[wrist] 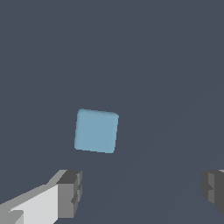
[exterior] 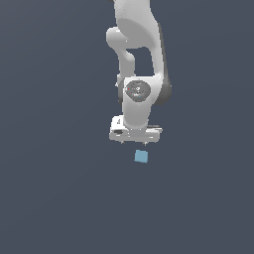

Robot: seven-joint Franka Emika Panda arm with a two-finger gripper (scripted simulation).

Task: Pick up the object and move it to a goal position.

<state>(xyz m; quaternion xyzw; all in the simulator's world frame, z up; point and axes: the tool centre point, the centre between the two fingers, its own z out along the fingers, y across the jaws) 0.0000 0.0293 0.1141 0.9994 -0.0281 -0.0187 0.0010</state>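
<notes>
One light-blue cube [exterior: 141, 157] on a plain dark grey-blue surface [exterior: 49, 198], lying flat, with nothing else resting on that surface anywhere in either view. One white Panda arm [exterior: 141, 64] descending from the top of the exterior view, ending in one claw [exterior: 135, 142] poised just above the cube. Cube slightly toward the exterior view's right of the claw's middle, near it but apart, not touching.

In the wrist view, same cube [wrist: 96, 131] seen from above as a slightly turned square, fully exposed, nothing covering it or standing between it and the claw [wrist: 142, 192]. Two dark grey fingertips [wrist: 70, 192] visible, spread wide, with far more room between them than the cube's width. Claw wide open and holding nothing. Cube off the line between the two fingertips, nearer the one with the white finger body showing behind it.
</notes>
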